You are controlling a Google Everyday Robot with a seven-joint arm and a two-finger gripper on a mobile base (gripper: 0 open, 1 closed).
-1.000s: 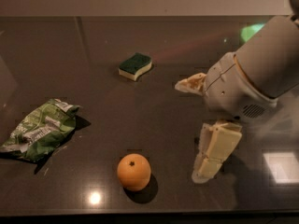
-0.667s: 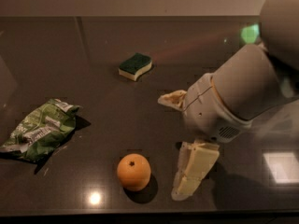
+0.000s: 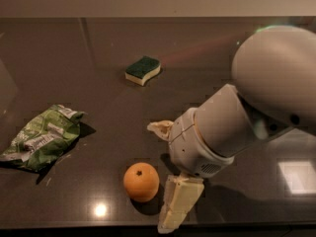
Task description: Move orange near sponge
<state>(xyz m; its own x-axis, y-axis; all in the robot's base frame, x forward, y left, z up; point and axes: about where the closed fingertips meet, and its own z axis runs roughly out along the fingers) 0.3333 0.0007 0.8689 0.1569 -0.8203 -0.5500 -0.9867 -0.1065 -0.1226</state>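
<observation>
orange (image 3: 141, 181): orange | sponge (image 3: 142, 70): green-yellow | bag (image 3: 42, 137): green-white | gripper (image 3: 160, 177): cream, beside orange

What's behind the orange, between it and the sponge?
Bare table lies between the orange and the sponge. The gripper, open, sits just right of the orange; the arm hides the table beneath it.

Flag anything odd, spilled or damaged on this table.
Nothing stands out. The snack bag at left is crumpled, no visible spill. The orange and sponge look intact. The gripper hangs open beside the orange.

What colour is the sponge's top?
The sponge top is dark green, its base pale yellow; camera view. The gripper hovers open beside the orange.
</observation>
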